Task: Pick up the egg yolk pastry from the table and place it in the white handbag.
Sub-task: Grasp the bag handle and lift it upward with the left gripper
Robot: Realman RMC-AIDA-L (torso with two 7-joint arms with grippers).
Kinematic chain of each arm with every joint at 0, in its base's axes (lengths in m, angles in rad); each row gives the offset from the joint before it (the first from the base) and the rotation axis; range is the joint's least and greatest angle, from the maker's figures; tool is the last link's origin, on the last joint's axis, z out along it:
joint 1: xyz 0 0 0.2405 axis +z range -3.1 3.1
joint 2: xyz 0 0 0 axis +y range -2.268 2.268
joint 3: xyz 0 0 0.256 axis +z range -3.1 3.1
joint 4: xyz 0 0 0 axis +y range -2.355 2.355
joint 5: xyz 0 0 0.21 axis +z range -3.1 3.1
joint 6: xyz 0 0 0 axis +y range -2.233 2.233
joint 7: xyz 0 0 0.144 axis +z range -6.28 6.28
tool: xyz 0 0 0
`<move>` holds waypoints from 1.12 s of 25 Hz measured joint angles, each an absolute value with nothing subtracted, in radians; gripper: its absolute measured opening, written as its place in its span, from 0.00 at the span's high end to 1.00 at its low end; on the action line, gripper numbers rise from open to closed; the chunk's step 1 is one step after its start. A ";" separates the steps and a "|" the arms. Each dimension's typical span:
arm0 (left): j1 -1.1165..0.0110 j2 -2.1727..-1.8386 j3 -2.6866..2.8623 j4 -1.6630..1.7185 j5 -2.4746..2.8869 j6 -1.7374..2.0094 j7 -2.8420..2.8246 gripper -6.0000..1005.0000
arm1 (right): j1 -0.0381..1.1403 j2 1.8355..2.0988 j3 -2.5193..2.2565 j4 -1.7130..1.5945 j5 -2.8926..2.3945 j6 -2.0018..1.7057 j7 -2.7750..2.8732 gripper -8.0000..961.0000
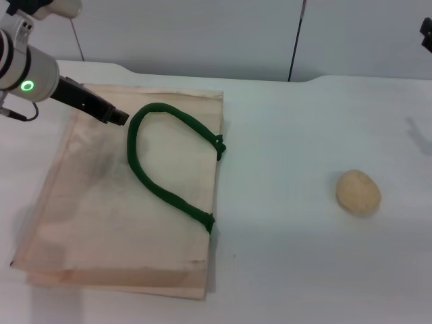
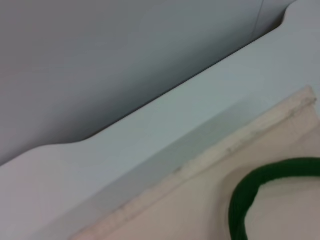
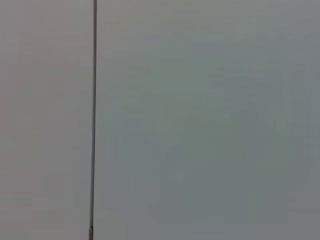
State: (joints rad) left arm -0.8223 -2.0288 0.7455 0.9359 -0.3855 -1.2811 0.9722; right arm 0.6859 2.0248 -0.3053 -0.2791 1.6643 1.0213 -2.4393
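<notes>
The egg yolk pastry (image 1: 358, 192) is a small pale tan ball lying on the white table (image 1: 290, 256) at the right. The white handbag (image 1: 128, 196) lies flat at the left, its dark green rope handle (image 1: 158, 162) looped on top. The bag's edge (image 2: 210, 165) and handle (image 2: 250, 195) also show in the left wrist view. My left gripper (image 1: 116, 116) hovers over the bag's far left part, just left of the handle loop. My right arm (image 1: 426, 30) barely shows at the upper right edge, far from the pastry; its gripper is out of view.
A grey wall (image 1: 202, 34) with a dark vertical seam (image 1: 295, 40) runs behind the table's back edge. The right wrist view shows only that wall and the seam (image 3: 94, 120). Bare tabletop lies between the bag and the pastry.
</notes>
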 joint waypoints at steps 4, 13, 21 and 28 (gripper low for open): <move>-0.823 -2.031 0.756 0.932 -0.411 -1.258 0.985 0.57 | 0.686 2.025 -0.305 -0.279 1.664 1.024 -2.439 0.26; -0.822 -2.031 0.821 0.908 -0.458 -1.194 1.000 0.57 | 0.687 2.026 -0.305 -0.279 1.664 1.028 -2.438 0.27; -0.833 -2.031 0.824 0.840 -0.488 -1.138 1.039 0.57 | 0.687 2.026 -0.305 -0.279 1.664 1.028 -2.429 0.27; -0.844 -2.031 0.848 0.800 -0.506 -1.096 1.053 0.57 | 0.687 2.026 -0.314 -0.280 1.664 1.041 -2.426 0.28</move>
State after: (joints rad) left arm -0.8436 -2.0310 0.8480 0.8001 -0.5063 -1.0956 1.0533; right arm 0.6872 2.0264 -0.3138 -0.2805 1.6645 1.0409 -2.4256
